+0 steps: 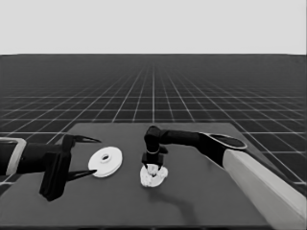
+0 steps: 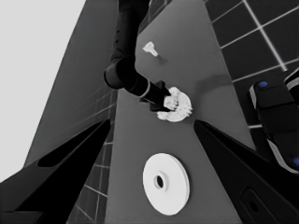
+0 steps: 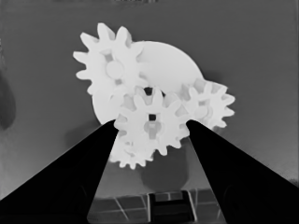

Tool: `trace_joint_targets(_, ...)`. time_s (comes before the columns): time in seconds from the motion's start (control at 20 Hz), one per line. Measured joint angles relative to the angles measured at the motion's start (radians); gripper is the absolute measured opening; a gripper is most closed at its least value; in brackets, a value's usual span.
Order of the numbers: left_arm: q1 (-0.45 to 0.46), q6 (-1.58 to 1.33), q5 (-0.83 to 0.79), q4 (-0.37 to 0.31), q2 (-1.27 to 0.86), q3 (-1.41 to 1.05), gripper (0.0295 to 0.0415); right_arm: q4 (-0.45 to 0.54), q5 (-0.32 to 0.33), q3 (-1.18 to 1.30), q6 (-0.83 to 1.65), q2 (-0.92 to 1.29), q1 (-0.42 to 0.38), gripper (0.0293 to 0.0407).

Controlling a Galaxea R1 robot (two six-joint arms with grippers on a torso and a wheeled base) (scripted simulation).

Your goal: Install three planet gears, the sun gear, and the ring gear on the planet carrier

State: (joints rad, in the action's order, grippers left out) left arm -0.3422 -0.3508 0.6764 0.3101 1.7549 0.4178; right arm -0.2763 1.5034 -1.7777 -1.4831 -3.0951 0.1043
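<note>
Right gripper [image 1: 153, 167] over the smaller round part [image 3: 173, 65], fingers pinching the middle gear [image 3: 150, 123].
Three more gears ring it, one [image 3: 133, 156] half hidden beneath. The larger round part [image 1: 106, 161] lies near the waiting left gripper [image 1: 88, 156], whose fingers are spread.

Dark table [image 1: 201, 201], thin white piece [image 2: 150, 48], grid floor [image 1: 153, 86]

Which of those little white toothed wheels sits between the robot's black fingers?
The middle gear, between the right gripper fingers; the others ring it.
</note>
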Motion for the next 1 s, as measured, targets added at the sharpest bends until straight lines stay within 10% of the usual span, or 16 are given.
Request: trace_joint_targets(1.0,0.000,0.000,0.000,0.000,0.000,0.000,0.0385,0.000,0.000,0.000,-0.209,0.000,0.000,0.0309)
